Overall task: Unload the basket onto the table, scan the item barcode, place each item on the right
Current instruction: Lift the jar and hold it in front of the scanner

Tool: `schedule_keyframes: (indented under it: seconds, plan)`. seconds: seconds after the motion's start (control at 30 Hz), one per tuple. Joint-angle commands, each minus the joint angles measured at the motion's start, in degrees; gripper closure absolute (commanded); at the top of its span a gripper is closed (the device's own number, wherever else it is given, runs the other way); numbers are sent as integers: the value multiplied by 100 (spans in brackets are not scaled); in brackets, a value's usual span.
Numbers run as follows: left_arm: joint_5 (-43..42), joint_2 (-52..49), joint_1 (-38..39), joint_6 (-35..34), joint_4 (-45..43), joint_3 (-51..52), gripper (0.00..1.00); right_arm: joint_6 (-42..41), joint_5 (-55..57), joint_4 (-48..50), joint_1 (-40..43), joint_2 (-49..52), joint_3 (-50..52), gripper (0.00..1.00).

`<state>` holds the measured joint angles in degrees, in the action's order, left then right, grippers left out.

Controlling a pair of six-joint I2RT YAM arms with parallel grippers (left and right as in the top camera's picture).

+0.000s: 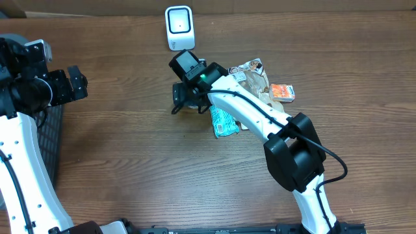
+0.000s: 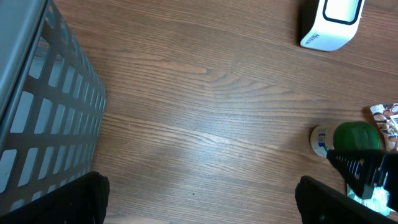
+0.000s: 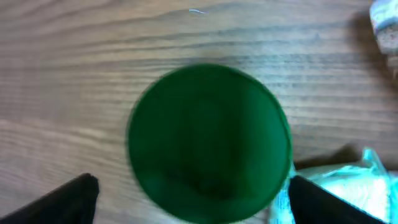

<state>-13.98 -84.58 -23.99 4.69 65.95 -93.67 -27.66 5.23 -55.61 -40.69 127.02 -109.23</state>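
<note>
Between the right jaws, whose dark fingers (image 3: pixel 68 202) sit at the lower corners of the wrist view, a green-lidded container (image 3: pixel 208 143) stands upright on the worktop (image 1: pixel 130 162). The jaws are spread wide with a finger on each side of the lid. Neither finger seems to press on it, so they hold nothing. A teal packet (image 3: pixel 348 186) lies just beside the container, at the near edge of a small pile.

Further along the right arm (image 1: pixel 247 110) are the rest of the pile: crumpled snack packets (image 1: pixel 253 73) and an orange box (image 1: pixel 283 92), close together. Beyond the container, near the far edge of the worktop, the white scanner (image 1: pixel 179 27) stands by itself.

Well off to the other side, the left arm (image 1: pixel 26 91) hangs next to a grey basket (image 2: pixel 43 124). Its jaws are also fully spread and hold nothing, with only bare wood under them.

The container is probably the item to scan. It is near the scanner but not held up to the scanner's face, and no barcode shows on the container in any view. Nothing in the pictures shows that a scan has been made. What seems left is to grip the container, lift it, and turn its label toward the scanner.
</note>
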Motion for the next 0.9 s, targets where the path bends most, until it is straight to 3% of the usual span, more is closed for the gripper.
schedule_keyframes:
  seconds: [0.0, 0.17, 0.4, 0.5, 0.63, 0.87]
  plan:
    - [-63, -39, 17, 68, -13, -17, 0, 960, 92, -48, 37, -197, -503, 0]
    - [-63, -39, 17, 68, -15, -17, 1, 1091, 151, 111, 155, -186, -632, 0]
    - [-63, -39, 17, 68, -13, -17, 0, -358, 302, 101, 155, 103, -629, 0]
    - [-63, -39, 17, 68, -13, -17, 0, -581, 380, 188, 157, 197, -627, 0]
    - [-63, -39, 17, 68, -13, -17, 0, -549, 376, 326, 157, 354, -627, 16]
    - [-63, -39, 17, 68, -13, -17, 1, -483, 385, 299, 173, 577, -623, 21]
